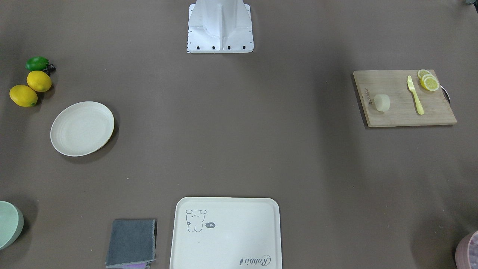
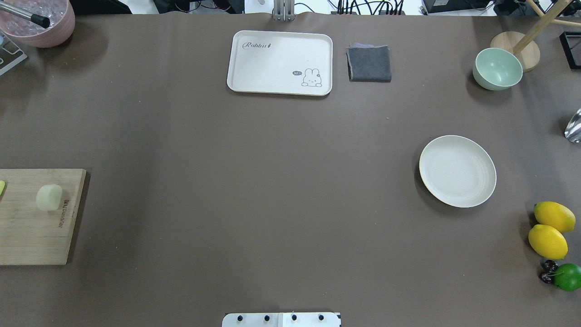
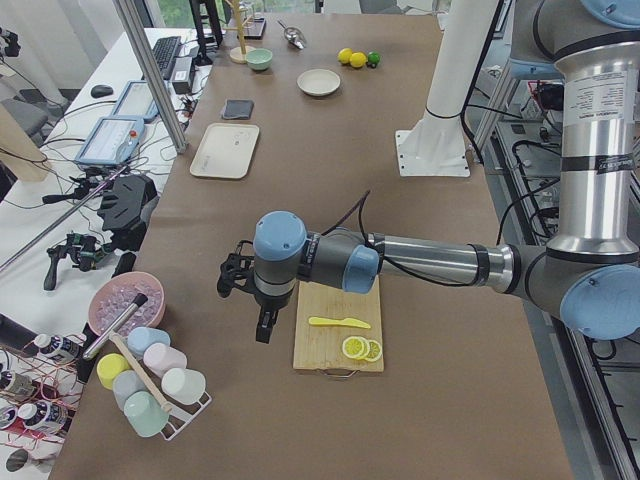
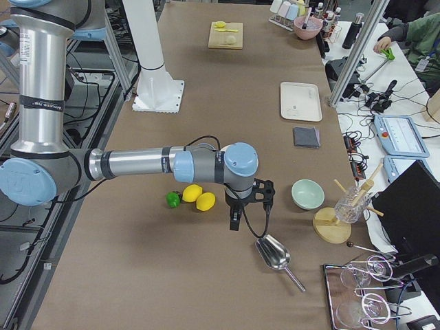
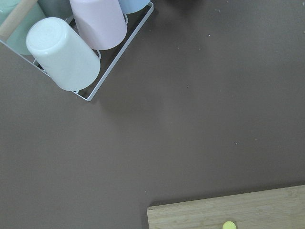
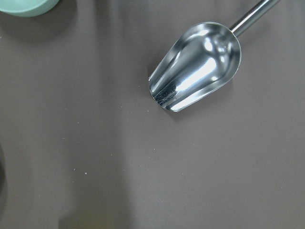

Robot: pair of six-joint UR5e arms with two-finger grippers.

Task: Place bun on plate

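The left hand [image 3: 263, 322], its fingers apart or together I cannot tell, hangs beside the board [image 1: 399, 117] and should come squarely over the bun [image 1: 381, 102] lying on it, pinch gently, then carry it across the surface [image 1: 239, 130] to the far plate [image 1: 82, 128].
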